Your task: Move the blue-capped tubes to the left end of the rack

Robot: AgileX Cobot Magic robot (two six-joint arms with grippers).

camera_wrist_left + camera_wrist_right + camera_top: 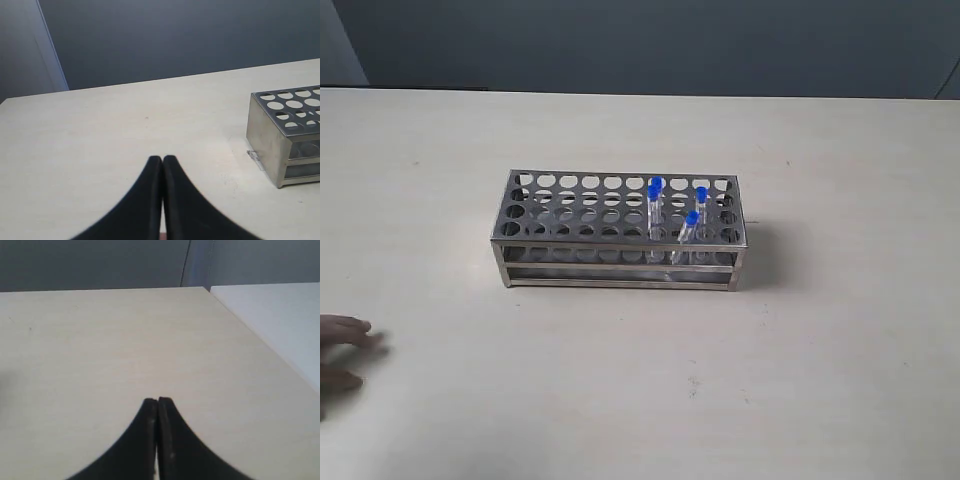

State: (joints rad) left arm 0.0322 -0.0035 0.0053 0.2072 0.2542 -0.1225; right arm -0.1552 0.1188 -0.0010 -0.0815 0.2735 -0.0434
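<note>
The silvery metal rack (620, 262) stands mid-table in the exterior view. The blue-capped tubes (655, 205) stand in holes toward its right end: one pair close together, one (701, 200) further right, one (691, 225) leaning to the right in the front row. Neither gripper shows in the exterior view. In the left wrist view my left gripper (162, 160) is shut with nothing in it, above bare table, and one end of the rack (267, 135) lies off to the side. My right gripper (158, 401) is shut and empty over bare table; no rack shows in the right wrist view.
A person's hand (340, 345) rests on the table at the exterior view's lower left edge. A white surface (280, 325) borders the table in the right wrist view. Dark wall lies behind the table.
</note>
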